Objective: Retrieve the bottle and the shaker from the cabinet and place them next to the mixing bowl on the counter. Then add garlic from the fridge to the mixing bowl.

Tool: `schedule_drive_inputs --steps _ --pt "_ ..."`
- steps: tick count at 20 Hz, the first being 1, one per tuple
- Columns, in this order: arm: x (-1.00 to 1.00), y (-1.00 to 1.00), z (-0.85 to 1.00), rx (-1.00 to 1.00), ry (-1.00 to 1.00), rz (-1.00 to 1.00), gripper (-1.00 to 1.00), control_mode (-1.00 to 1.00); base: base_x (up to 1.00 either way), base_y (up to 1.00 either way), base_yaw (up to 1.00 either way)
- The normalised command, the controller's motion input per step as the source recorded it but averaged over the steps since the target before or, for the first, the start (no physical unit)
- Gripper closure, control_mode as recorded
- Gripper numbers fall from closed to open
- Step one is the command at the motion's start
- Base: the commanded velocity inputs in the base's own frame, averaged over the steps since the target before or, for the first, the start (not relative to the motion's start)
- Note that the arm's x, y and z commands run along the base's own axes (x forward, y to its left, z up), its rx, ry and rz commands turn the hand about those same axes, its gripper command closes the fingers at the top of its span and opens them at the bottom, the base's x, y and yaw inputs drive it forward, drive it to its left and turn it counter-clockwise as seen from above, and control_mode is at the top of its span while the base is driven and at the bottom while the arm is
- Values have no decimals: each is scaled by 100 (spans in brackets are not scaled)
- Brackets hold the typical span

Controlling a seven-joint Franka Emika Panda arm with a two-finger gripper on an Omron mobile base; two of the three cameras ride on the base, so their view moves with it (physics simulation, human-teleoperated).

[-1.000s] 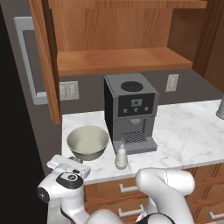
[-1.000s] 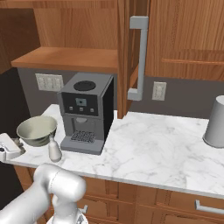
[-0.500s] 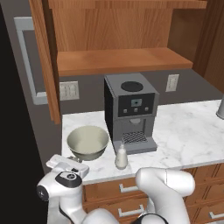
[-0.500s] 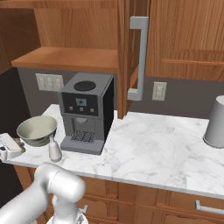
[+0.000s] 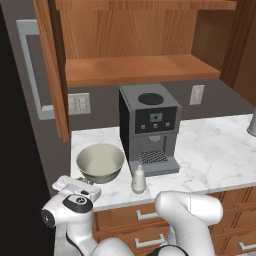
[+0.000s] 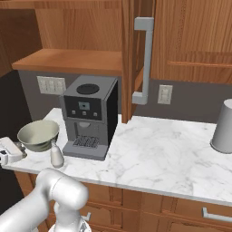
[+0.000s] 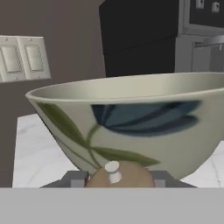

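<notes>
Nothing on the worktop has shifted since a second ago, and the gripper (image 5: pixel 75 186) sits at the same spot by the front left corner of the counter (image 5: pixel 210 150), just outside the mixing bowl (image 5: pixel 100 162). From the hand camera, the shaker (image 7: pixel 118 175) is low between the two fingers (image 7: pixel 76 178): only its brown domed top shows, pale knob uppermost, so its long axis seems to stand upright, right in front of the bowl's leaf-painted wall. The fingers flank it closely on both sides, but I cannot tell whether they pinch it or stand slightly free. The bottle (image 5: pixel 138 179) stands upright near the front edge, thin neck pointing straight up, between the bowl and the drip tray of the coffee machine (image 5: pixel 149 127), apart from both. The arm folds low in front of the drawers, its elbow bulking under the front edge and its wrist bent so the hand lies roughly level, aimed at the bowl. Above, the cabinet (image 5: pixel 135 70) stands open, its shelf bare.
</notes>
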Motion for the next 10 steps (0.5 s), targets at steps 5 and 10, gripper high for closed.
schedule_drive_inputs --steps 5,10 --pt "0 0 -30 0 -1 0 -100 -100 0 0 0" --pt "0 0 -24 0 -3 0 -100 -100 0 0 0"
